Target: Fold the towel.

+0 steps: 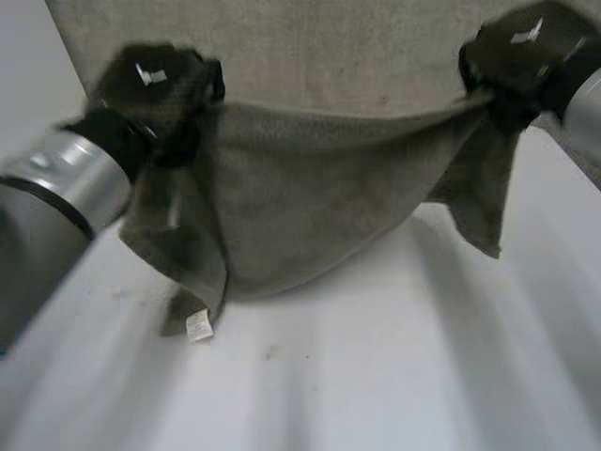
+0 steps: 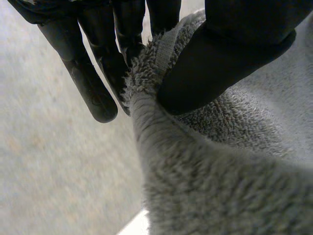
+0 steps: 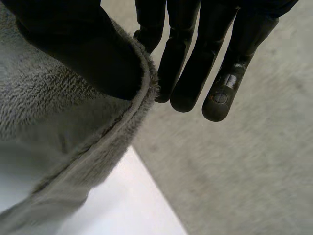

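We clamp the towel (image 1: 310, 188) by its lifted edge, left hand (image 1: 155, 89) at upper left, right hand (image 1: 521, 56) at upper right; it sags between them, the fold not yet laid down.

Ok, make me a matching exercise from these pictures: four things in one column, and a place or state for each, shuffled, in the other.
1. left hand
2. right hand
3. towel
4. label

A. sags between the two hands
B. white, dangles below a hanging corner
C. pinches the cloth's edge at the head view's right
D. pinches the cloth's edge at the head view's left

Pairs: 1-D, 2-C, 3-A, 4-B
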You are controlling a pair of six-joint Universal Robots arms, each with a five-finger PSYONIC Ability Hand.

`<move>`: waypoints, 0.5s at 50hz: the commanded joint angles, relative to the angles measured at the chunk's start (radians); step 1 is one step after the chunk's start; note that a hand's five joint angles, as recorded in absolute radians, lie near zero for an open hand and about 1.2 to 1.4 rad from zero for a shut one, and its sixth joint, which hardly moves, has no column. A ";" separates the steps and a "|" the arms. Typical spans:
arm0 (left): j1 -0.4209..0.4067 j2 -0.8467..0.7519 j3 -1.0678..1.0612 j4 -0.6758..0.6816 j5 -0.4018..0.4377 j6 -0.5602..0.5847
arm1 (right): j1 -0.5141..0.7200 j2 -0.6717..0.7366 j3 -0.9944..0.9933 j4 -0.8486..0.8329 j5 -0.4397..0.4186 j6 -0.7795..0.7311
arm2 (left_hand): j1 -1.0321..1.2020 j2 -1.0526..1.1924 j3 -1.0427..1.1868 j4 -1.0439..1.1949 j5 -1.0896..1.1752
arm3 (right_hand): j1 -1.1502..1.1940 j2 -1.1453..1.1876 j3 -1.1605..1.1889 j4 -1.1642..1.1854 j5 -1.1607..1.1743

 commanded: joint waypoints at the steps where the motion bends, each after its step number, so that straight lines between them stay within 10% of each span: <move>1: 0.058 -0.017 0.170 -0.323 0.108 -0.003 | -0.002 -0.019 -0.110 0.199 -0.034 -0.056 | 0.209 0.179 0.181 0.180 0.195 | 0.004 0.182 0.182 0.179 0.186; 13: 0.126 -0.431 0.366 -0.382 0.116 0.018 | 0.003 0.290 -0.149 0.193 -0.046 -0.204 | 0.209 0.179 0.181 0.180 0.195 | 0.004 0.182 0.182 0.179 0.186; 25: 0.138 -0.498 0.751 0.145 0.076 0.032 | -0.015 0.306 -0.193 -0.736 -0.006 0.002 | 0.209 0.179 0.181 0.180 0.195 | 0.004 0.182 0.182 0.179 0.186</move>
